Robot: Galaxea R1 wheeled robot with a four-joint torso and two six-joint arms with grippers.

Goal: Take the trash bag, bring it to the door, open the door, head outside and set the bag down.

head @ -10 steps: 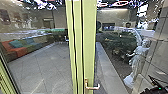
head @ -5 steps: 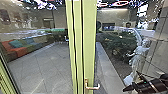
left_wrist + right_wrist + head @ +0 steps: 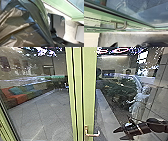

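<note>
The right end effector (image 3: 117, 135) is open wide, apart from the door handle (image 3: 93, 135) to its left. The trash bag (image 3: 18, 28) is close by the left end effector, whose grip I cannot tell.

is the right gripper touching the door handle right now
No, the head view shows a gap between the right gripper and the door handle.

A bent metal handle (image 3: 121, 26) sticks out from the pale green door frame (image 3: 136, 23), beside a glass pane (image 3: 146, 15) showing a blurred, bluish paved surface. Grey floor (image 3: 125, 37) runs along the frame's other side — stained in places. Over it, the right gripper (image 3: 117, 135) has its two dark fingertips spread — both apart from the handle.
</note>
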